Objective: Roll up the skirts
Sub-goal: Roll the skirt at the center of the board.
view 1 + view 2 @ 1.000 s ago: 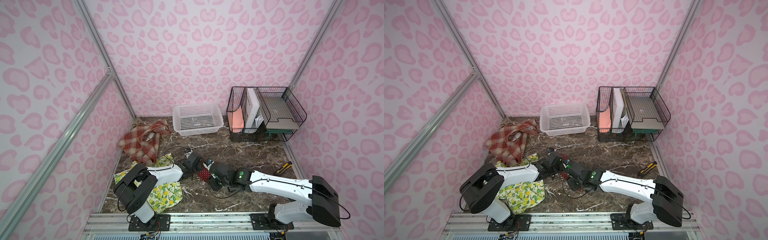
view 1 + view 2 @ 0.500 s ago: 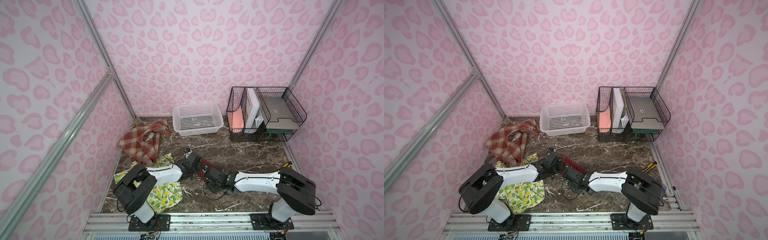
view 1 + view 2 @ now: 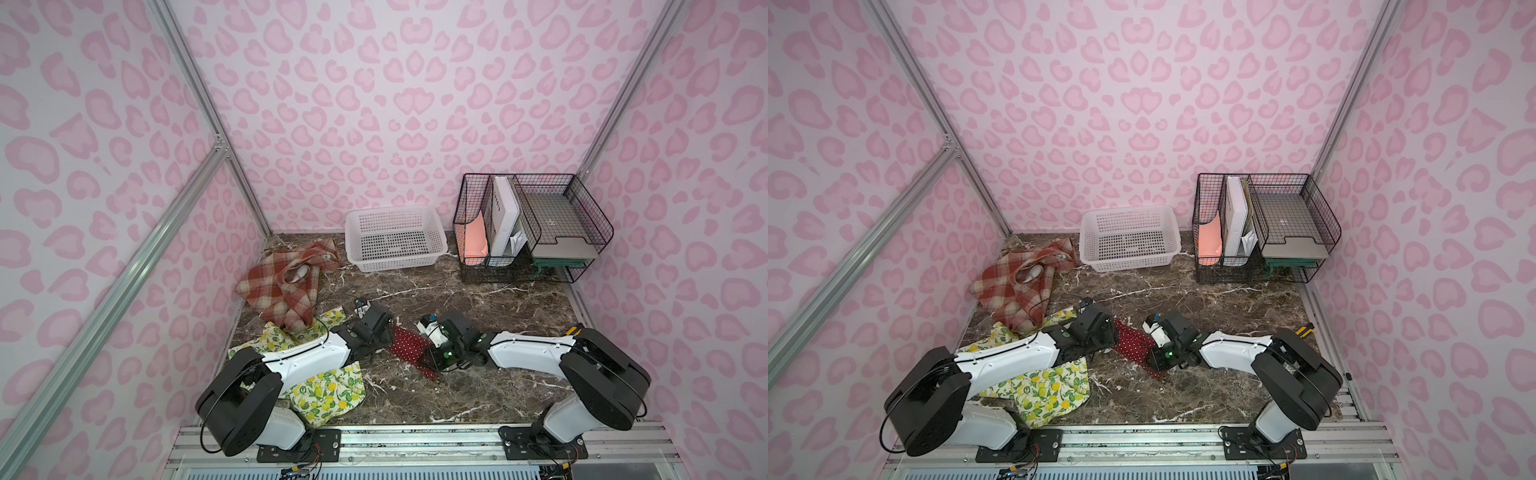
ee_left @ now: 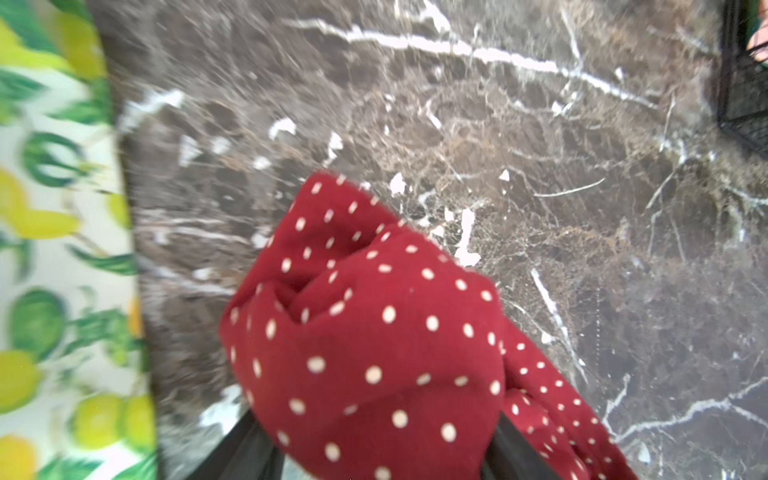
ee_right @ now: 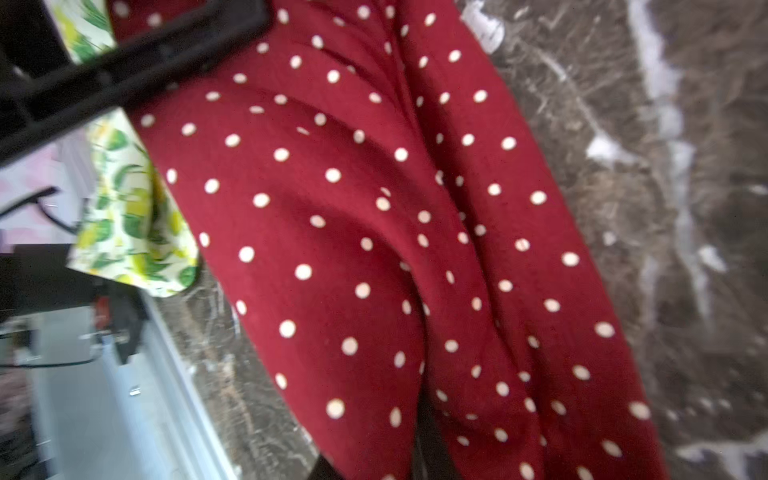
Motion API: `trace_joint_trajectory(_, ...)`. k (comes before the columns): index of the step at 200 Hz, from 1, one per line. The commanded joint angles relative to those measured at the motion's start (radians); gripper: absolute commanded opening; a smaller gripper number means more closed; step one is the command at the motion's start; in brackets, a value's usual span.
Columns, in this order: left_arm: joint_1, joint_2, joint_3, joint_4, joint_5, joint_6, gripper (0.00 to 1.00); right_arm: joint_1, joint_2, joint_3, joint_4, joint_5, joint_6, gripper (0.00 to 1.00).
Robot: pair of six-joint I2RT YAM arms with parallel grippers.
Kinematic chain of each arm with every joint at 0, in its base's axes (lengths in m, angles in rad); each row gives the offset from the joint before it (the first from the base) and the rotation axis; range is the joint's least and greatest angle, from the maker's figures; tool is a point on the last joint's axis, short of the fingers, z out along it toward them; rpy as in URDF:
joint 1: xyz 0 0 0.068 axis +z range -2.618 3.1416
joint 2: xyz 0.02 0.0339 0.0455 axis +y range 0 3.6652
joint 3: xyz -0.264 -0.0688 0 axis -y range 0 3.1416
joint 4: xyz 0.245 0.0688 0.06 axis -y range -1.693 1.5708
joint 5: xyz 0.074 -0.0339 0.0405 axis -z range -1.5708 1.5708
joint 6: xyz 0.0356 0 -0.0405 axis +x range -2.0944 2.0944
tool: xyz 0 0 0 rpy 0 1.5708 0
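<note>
Polka-dot skirt (image 3: pixel 409 347): lay on tabletop (image 3: pixel 457 291) between both jaws, long axis running jaw to jaw. Right jaws, their opening unreadable, were at its nearer end; left jaws, standing wide, straddled its farther, bunched end. Arms equally near.

The white-and-black left arm (image 3: pixel 307 357) is stretching low from the near-left base toward the middle, and the white-and-black right arm (image 3: pixel 528 349) is mirroring it from the near right. The left gripper (image 3: pixel 388 332) is holding its dark fingers (image 4: pixel 245 453) spread wide. The right gripper (image 3: pixel 430 362) is pointing left, its jaws unreadable.
</note>
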Motion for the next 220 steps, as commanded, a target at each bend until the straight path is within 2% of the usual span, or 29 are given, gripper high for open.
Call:
trace_joint_trajectory(1,0.004,-0.045,0.009,-0.111,-0.056,0.027,0.66,-0.069,0.038,0.009,0.088,-0.307,0.088,0.05)
trace_joint_trajectory(33,0.003,-0.078,-0.008,-0.111,-0.029,0.005,0.66,-0.147,0.147,0.057,0.078,-0.332,0.092,0.07)
trace_joint_trajectory(47,-0.002,-0.097,-0.017,-0.115,-0.037,-0.002,0.67,-0.179,0.206,0.052,0.137,-0.391,0.125,0.07)
trace_joint_trajectory(57,-0.003,-0.115,-0.015,-0.127,-0.044,-0.003,0.67,-0.193,0.241,0.064,0.129,-0.378,0.128,0.07)
trace_joint_trajectory(80,-0.004,-0.165,0.026,-0.198,-0.101,0.036,0.68,-0.2,0.304,0.092,0.105,-0.366,0.102,0.07)
trace_joint_trajectory(93,0.001,-0.189,0.061,-0.242,-0.139,0.074,0.78,-0.199,0.324,0.093,0.103,-0.349,0.099,0.06)
trace_joint_trajectory(104,0.01,-0.203,0.092,-0.284,-0.165,0.102,0.79,-0.197,0.33,0.084,0.113,-0.346,0.101,0.06)
trace_joint_trajectory(136,0.025,-0.257,0.094,-0.324,-0.141,0.103,0.8,-0.193,0.336,0.065,0.12,-0.319,0.101,0.06)
trace_joint_trajectory(164,-0.005,-0.268,-0.029,-0.183,0.018,-0.008,0.8,-0.185,0.34,0.059,0.127,-0.309,0.109,0.05)
trace_joint_trajectory(191,-0.121,-0.268,-0.1,-0.06,-0.055,-0.118,0.82,-0.183,0.332,0.055,0.133,-0.3,0.109,0.05)
trace_joint_trajectory(220,-0.165,-0.232,-0.152,0.121,-0.126,-0.16,0.84,-0.17,0.33,0.053,0.139,-0.3,0.111,0.05)
